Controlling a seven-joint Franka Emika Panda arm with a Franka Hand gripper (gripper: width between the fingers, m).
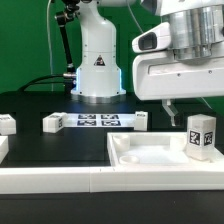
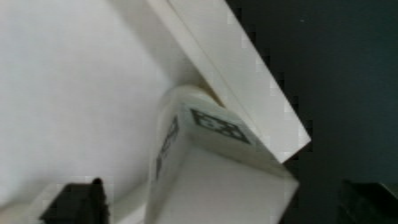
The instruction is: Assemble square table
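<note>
1. Nearest the exterior camera, the white top [image 1: 150, 160] lies flat on the black tabletop [image 1: 55, 150], its raised rim running along the front. Lying low and broad like that, it makes a steady base to build the legs onto. It is a big square tray, white with round sockets inside.

2. Behind it, the marker board [image 1: 97, 121] lies flat near the arm's base.

3. Over the top's near corner, at the exterior view's right, hangs the claw [image 1: 172, 110]. Its fingers [image 2: 75, 200] stand wide apart and hold nothing, one on either side of a leg in the wrist view.

4. That leg [image 1: 200, 135] stands upright in the tray's corner beneath the claw, a small white block with black-and-white tags. I judge it was set there for fixing to the top.

5. Three more legs wait loose on the tabletop: one [image 1: 53, 123] and another [image 1: 146, 121] flanking the marker board, a third [image 1: 7, 124] at the exterior view's left.
</note>
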